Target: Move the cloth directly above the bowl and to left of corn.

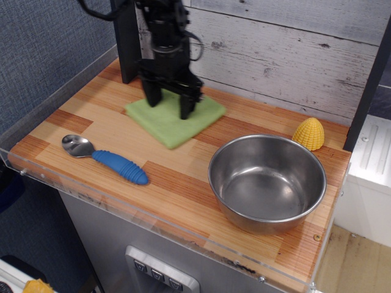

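Note:
The light green cloth (173, 124) lies flat on the wooden table at the back, left of the middle. My gripper (170, 105) stands upright on it, its two black fingers spread apart with both tips pressing into the cloth. The large steel bowl (244, 215) sits empty at the front right, with the cloth's right corner just up and left of its rim. The small yellow corn (308, 133) stands behind the bowl at the right, near the wall.
A spoon with a blue ribbed handle (107, 160) lies at the front left. A grey plank wall (275, 55) runs along the back. A clear plastic lip (153, 223) edges the table's front and right sides.

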